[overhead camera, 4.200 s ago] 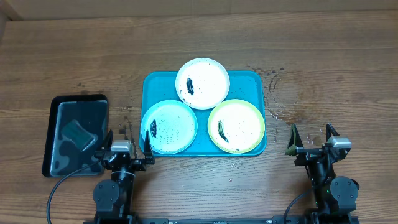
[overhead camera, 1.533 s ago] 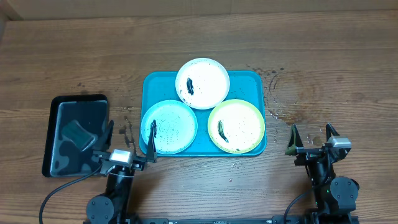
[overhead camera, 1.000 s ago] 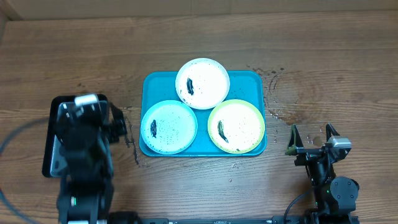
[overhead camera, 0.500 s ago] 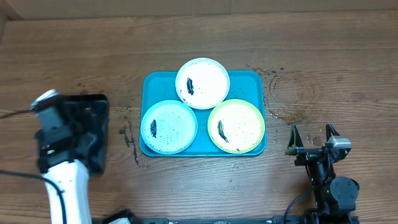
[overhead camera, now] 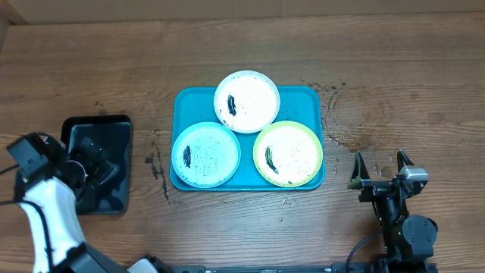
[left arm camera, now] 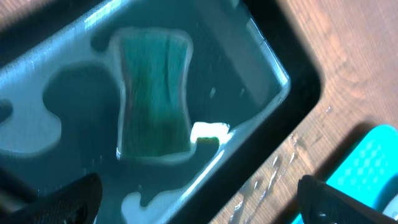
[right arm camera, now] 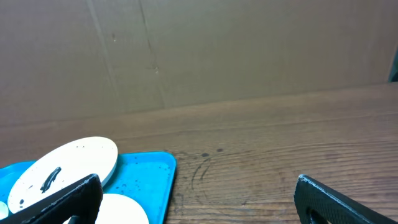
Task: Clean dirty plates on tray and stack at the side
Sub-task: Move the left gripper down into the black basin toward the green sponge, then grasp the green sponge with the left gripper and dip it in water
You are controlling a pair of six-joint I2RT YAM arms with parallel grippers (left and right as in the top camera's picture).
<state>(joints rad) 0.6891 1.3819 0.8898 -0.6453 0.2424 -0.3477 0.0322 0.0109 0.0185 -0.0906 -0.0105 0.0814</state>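
Bare wooden tabletop (overhead camera: 394, 68). Off the tray's (overhead camera: 186, 98) near right corner the right hand (overhead camera: 378, 168) waits, spread. The left hand (left arm camera: 199, 199), also spread, has swung from the tray's near left corner to above the sponge (left arm camera: 154, 102), left of the tray; fetching it is likely next. The plates (overhead camera: 206, 154) lie smeared inside the tray.

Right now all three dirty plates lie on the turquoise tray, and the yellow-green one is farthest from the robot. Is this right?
Not quite: the overhead view shows the white plate farthest from the robot. The yellow-green plate lies nearer, on the right side of the tray. All three are on it.
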